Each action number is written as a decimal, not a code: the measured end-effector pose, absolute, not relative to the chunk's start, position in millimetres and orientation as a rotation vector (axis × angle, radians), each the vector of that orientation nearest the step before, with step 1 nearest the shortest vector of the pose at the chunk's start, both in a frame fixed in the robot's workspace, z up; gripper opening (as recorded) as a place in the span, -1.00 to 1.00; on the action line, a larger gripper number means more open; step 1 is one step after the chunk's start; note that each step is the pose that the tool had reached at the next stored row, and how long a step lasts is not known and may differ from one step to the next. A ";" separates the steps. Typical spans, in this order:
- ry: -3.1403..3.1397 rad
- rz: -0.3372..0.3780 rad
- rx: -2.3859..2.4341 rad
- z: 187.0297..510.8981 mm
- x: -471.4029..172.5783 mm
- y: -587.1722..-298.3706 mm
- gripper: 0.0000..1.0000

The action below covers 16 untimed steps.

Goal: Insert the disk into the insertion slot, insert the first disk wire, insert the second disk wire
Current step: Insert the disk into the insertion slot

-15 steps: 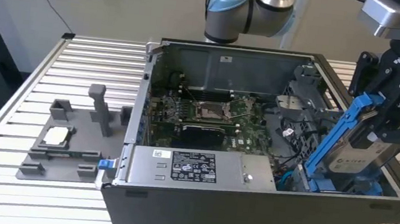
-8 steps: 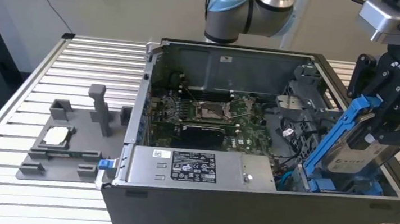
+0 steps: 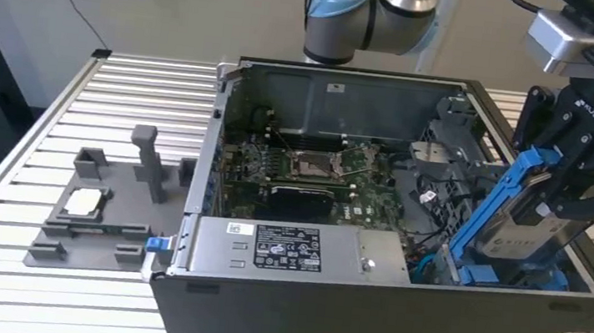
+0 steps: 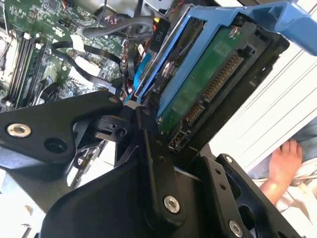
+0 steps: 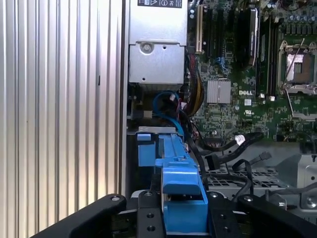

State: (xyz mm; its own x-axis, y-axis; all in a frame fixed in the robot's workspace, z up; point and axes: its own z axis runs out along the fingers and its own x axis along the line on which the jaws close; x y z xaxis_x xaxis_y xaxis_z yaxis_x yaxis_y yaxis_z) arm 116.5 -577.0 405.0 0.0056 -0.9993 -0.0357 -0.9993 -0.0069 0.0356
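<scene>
The disk (image 3: 513, 238), a silver-grey drive with a white label in its bright blue carrier frame, is held tilted over the near corner of the open computer case (image 3: 369, 326) on the exterior view's right. Its upper end leans up and toward that view's right, and its lower end is down at the insertion slot (image 3: 519, 280), where more blue plastic shows inside the case. Whether the disk has begun to seat there cannot be told. The gripper (image 3: 558, 199) has its black fingers closed narrowly on the carrier's two sides, holding the disk. In the second wrist view the disk's green circuit-board underside (image 4: 208, 84) and its row of connector pins face the camera between the fingers (image 4: 153, 148). In the first wrist view the blue carrier (image 5: 174, 163) runs away from the camera along the case's side wall, with loose black cables (image 5: 223, 148) just beside it. Farther along that wall sits the silver power-supply box (image 3: 287, 251), and the green motherboard (image 3: 319, 173) fills the case floor. The case stands on a slatted metal table (image 3: 43, 129). A grey plastic fixture (image 3: 100, 220) lies on the table at the exterior view's left, close beside the case. A person's hand (image 4: 285, 158) shows beyond the table edge in the second wrist view.
</scene>
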 end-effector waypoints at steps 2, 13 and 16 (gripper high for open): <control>-2.216 -0.080 2.226 401.1 116.6 -577.0 -0.35; -2.216 -0.080 2.226 381.3 116.7 -577.0 -0.35; -2.216 -0.081 2.225 376.1 116.7 -577.0 -0.35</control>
